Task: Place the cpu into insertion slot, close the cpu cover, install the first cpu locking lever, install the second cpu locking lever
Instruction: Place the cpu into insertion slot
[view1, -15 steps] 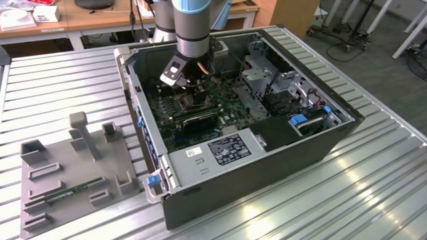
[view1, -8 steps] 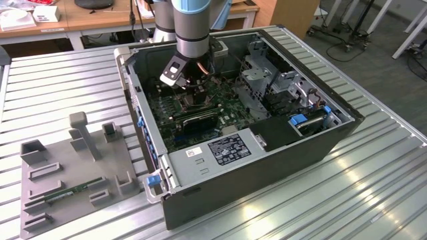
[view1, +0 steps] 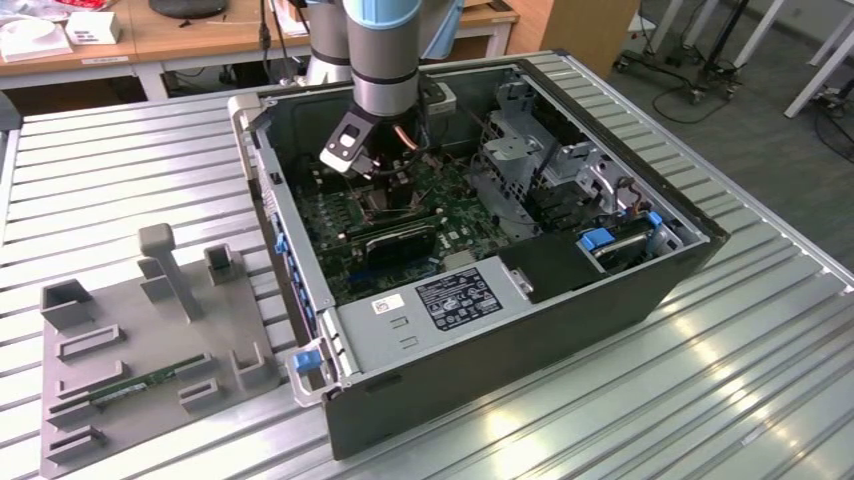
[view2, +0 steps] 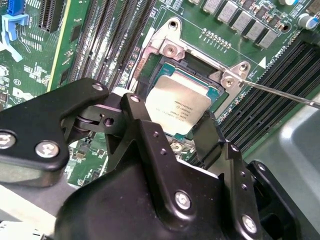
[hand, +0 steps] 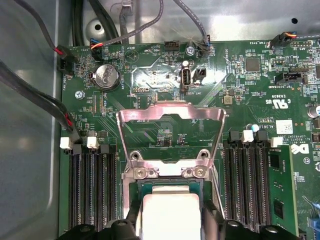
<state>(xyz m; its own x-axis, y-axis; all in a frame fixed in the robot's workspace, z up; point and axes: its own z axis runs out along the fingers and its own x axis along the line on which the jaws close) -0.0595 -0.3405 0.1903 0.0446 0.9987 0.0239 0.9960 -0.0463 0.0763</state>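
Note:
In both wrist views the cpu (view2: 177, 105) (hand: 171, 207), a flat silvery square, sits between my black fingers (view2: 210, 135) directly over the insertion slot (view2: 200, 80) (hand: 170, 186). My gripper (view2: 172, 125) (hand: 171, 222) is shut on its two opposite edges. I cannot tell whether the chip rests in the slot or hangs just above it. The cpu cover (hand: 170, 112) stands open, swung up behind the slot. A thin wire locking lever (view2: 280, 91) sticks out beside the slot. In the exterior view my gripper (view1: 380, 185) reaches down into the computer case.
Long black memory slots (hand: 90, 190) (hand: 245, 175) flank the slot on the green motherboard (view1: 400, 215). Cables (hand: 65, 120) run along the case wall (view1: 441, 380). A grey fixture tray (view1: 147, 340) holding a memory stick lies at the exterior view's left.

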